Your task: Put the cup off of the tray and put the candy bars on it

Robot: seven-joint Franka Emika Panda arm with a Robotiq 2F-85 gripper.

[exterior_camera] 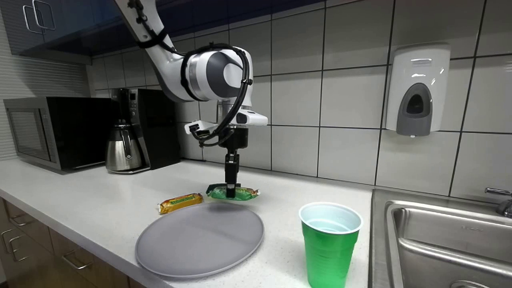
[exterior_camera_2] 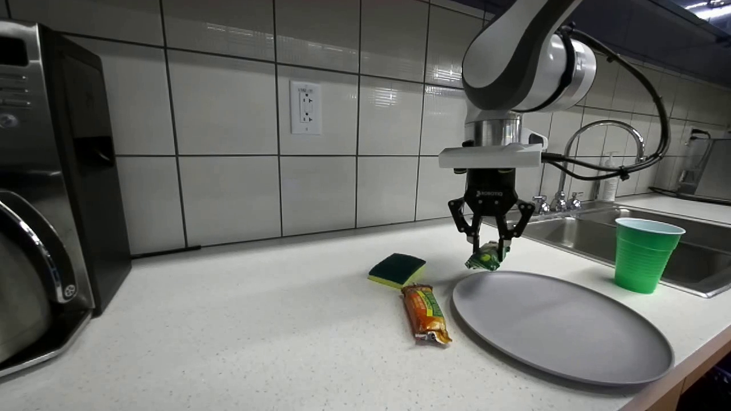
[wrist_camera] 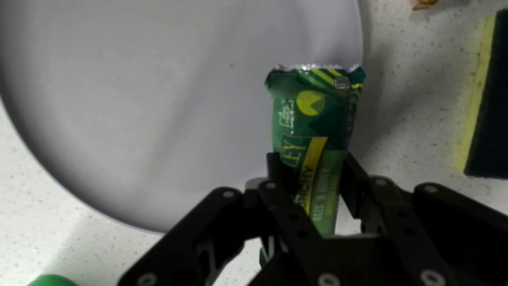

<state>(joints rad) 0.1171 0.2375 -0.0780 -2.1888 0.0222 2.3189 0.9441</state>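
The hand [exterior_camera_2: 489, 252] pinches a green candy bar [wrist_camera: 309, 143] by its sides, roughly lengthwise along the tiled wall [exterior_camera: 296, 148], at the wall-side edge of the tray [exterior_camera: 200, 240]. The tray spreads outward from there, so I'd carry outward, then lower.

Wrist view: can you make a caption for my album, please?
Gripper holding a green candy bar at the edge of the grey tray, sponge at right.
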